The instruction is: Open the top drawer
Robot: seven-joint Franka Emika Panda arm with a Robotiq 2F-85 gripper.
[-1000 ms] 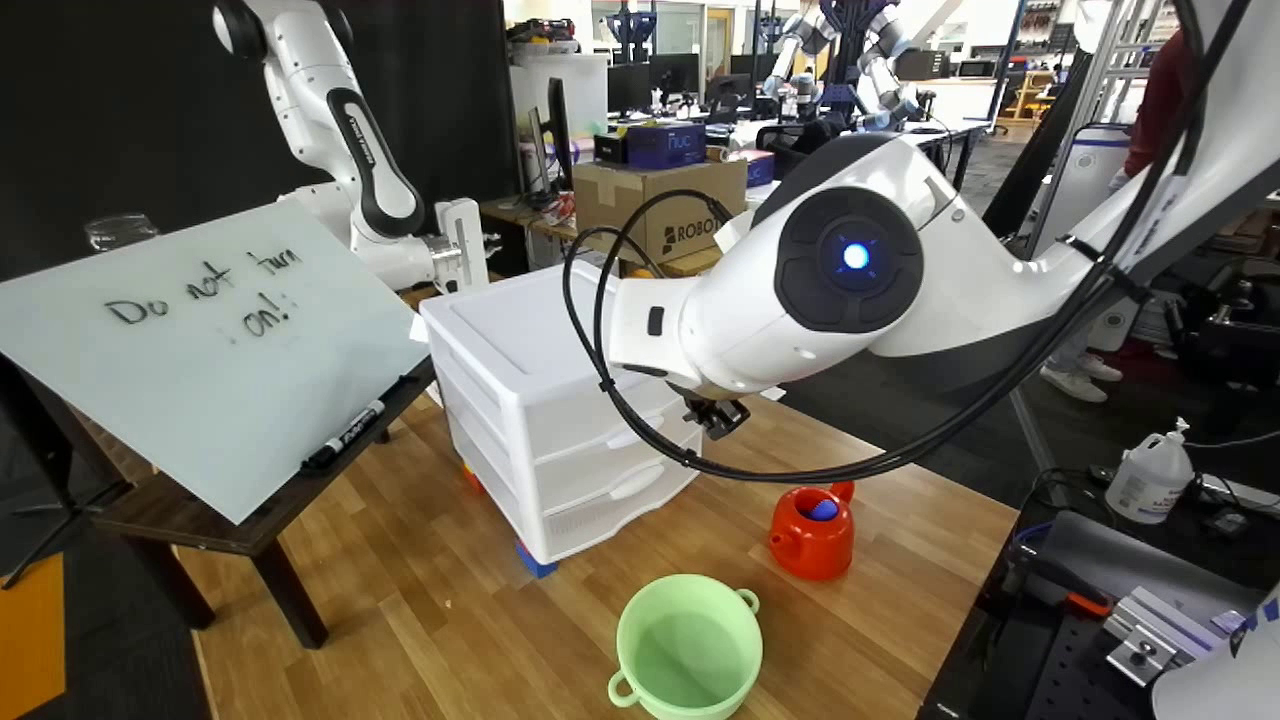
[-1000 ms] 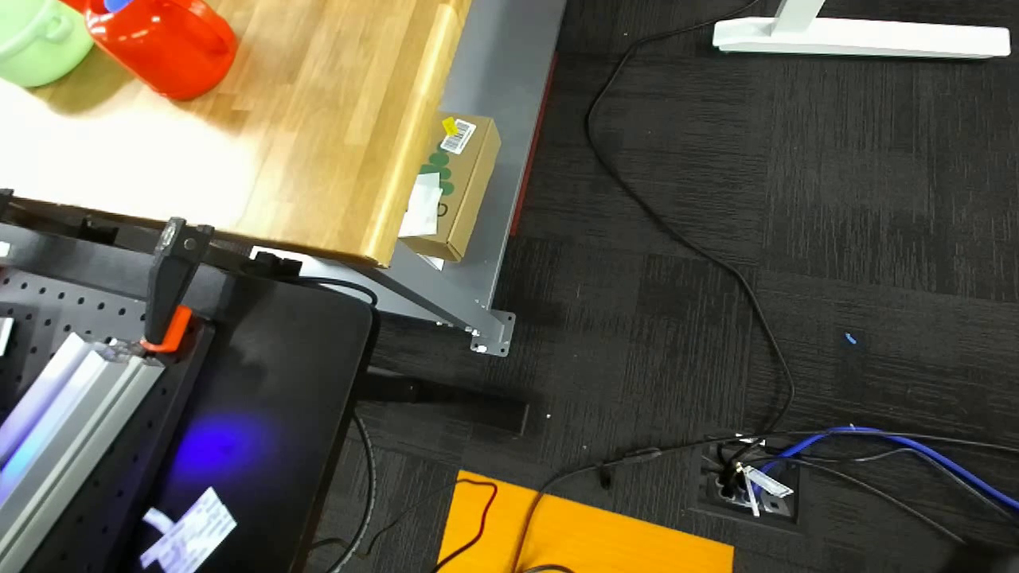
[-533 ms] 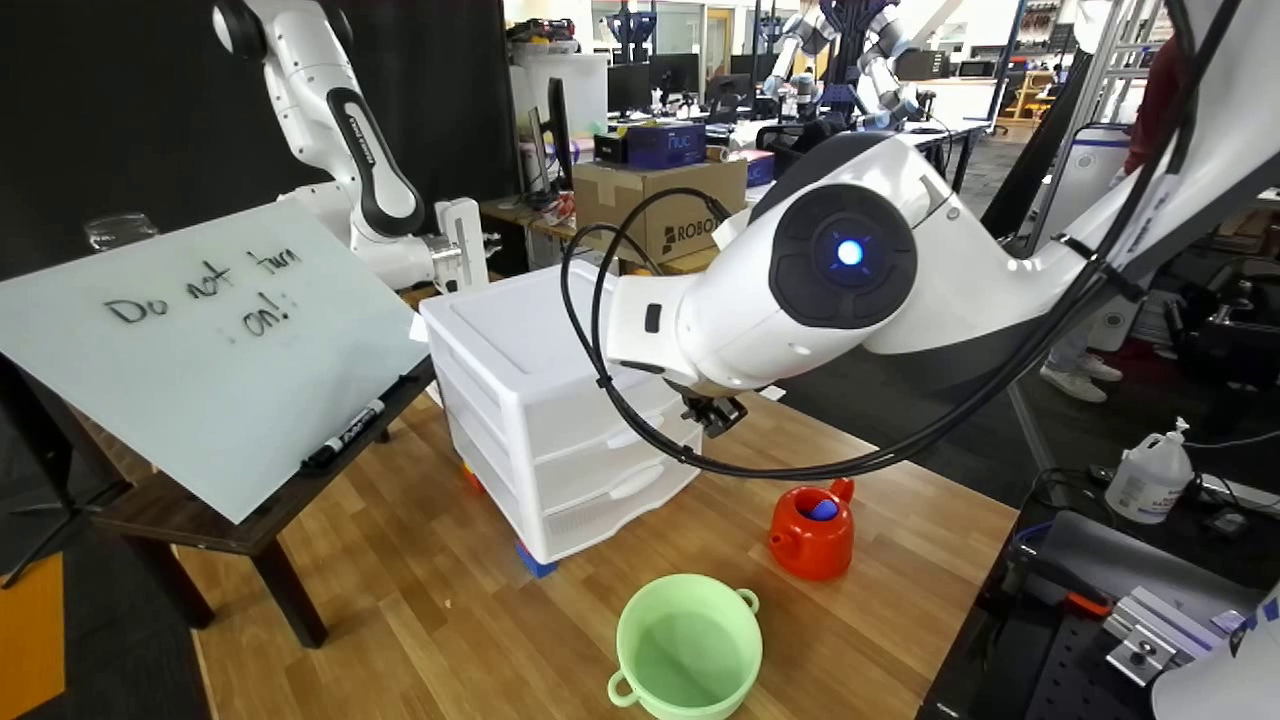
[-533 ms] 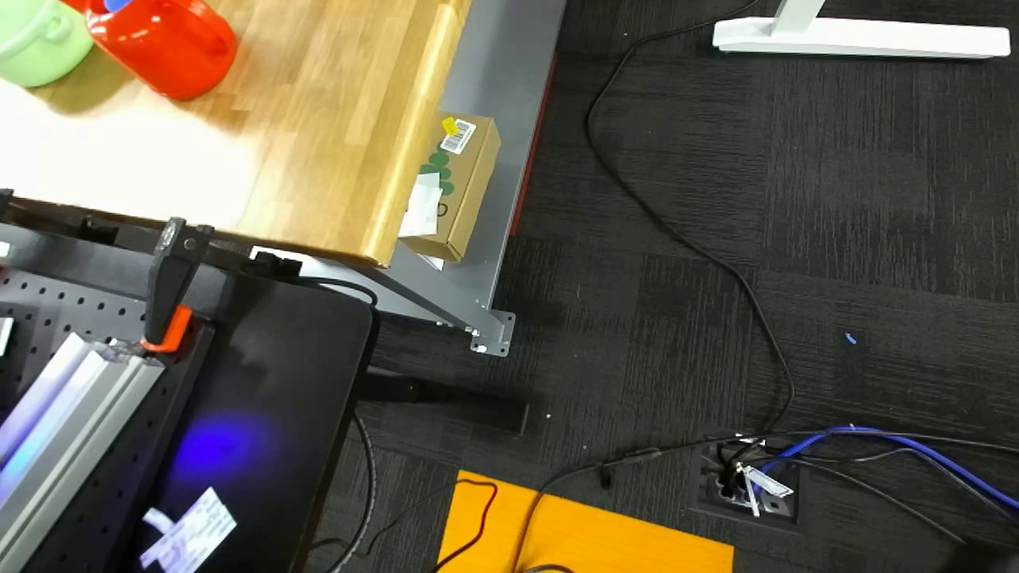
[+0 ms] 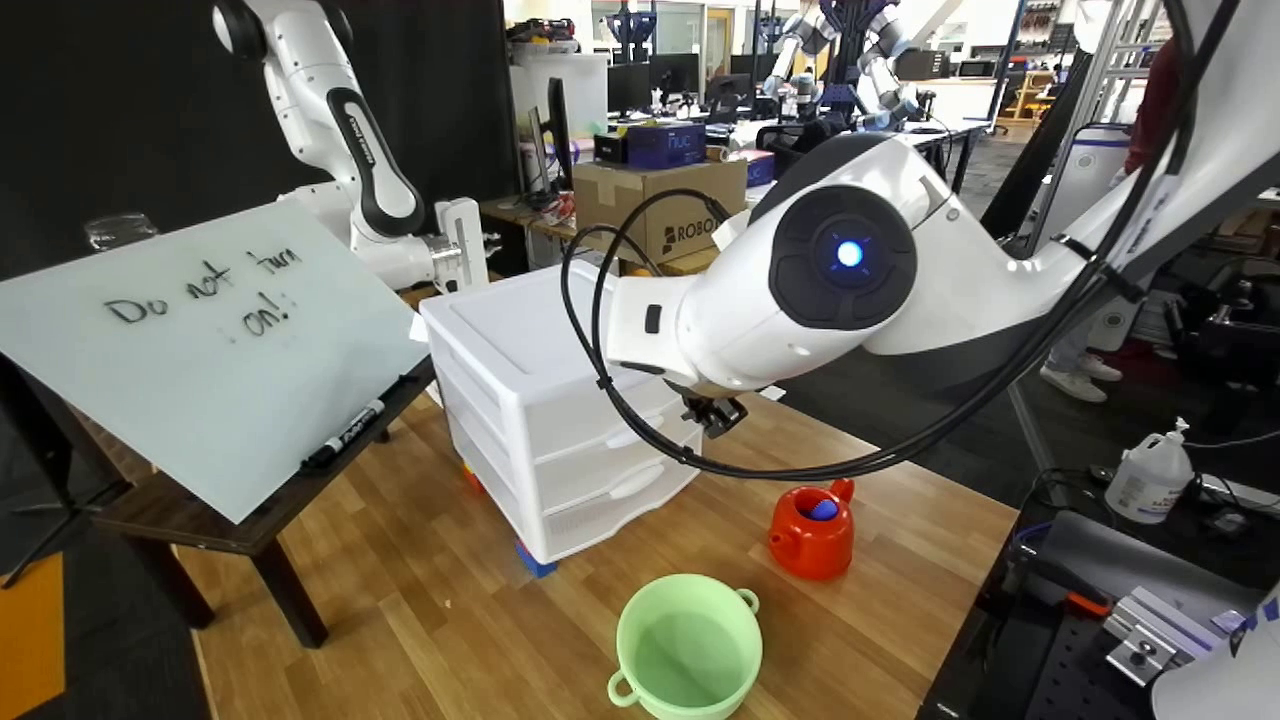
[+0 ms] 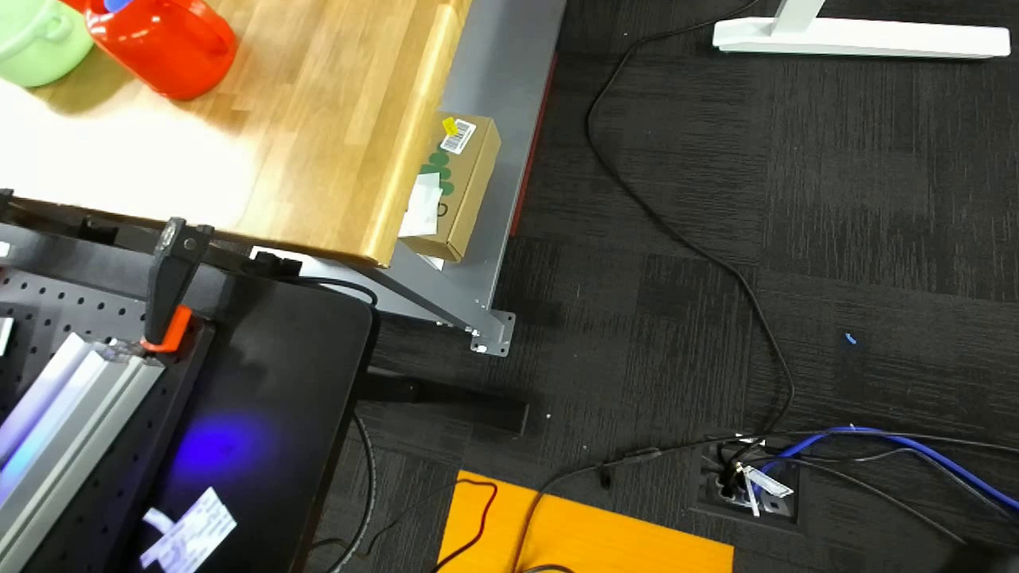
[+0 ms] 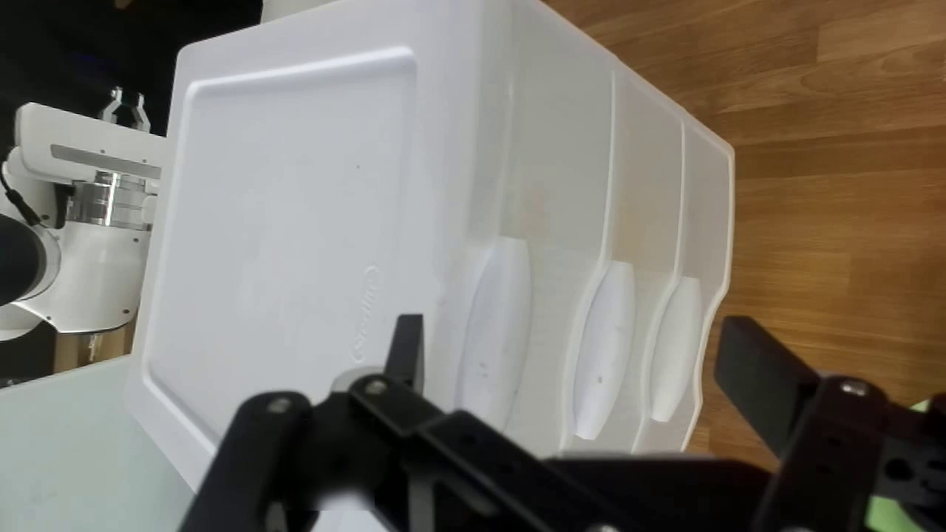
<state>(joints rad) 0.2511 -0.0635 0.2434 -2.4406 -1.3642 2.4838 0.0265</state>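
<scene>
Nearest: your black two-finger gripper (image 7: 576, 343), jaws spread wide. Beyond: top drawer (image 7: 558, 170), shallow white plastic, closed, highest of three in the white plastic unit (image 7: 281, 214). Long axis level, along the unit's upper front edge; front faces the side where a red plastic watering can (image 5: 815, 550) stands, toward the corner of the wooden worktop (image 5: 860, 650).

In both exterior views we see the wooden tabletop (image 5: 460, 640). In an exterior view a green pot (image 5: 688, 650) stands on it at bottom centre, and near it a red watering can (image 5: 815, 553) at lower right of centre. Around mid-frame we find a white drawer unit (image 5: 545, 440), a blue block (image 5: 535, 563) under its lower corner. At lower left, dark legs (image 5: 288, 592) end over the tabletop; whether they rest there we cannot tell.
</scene>
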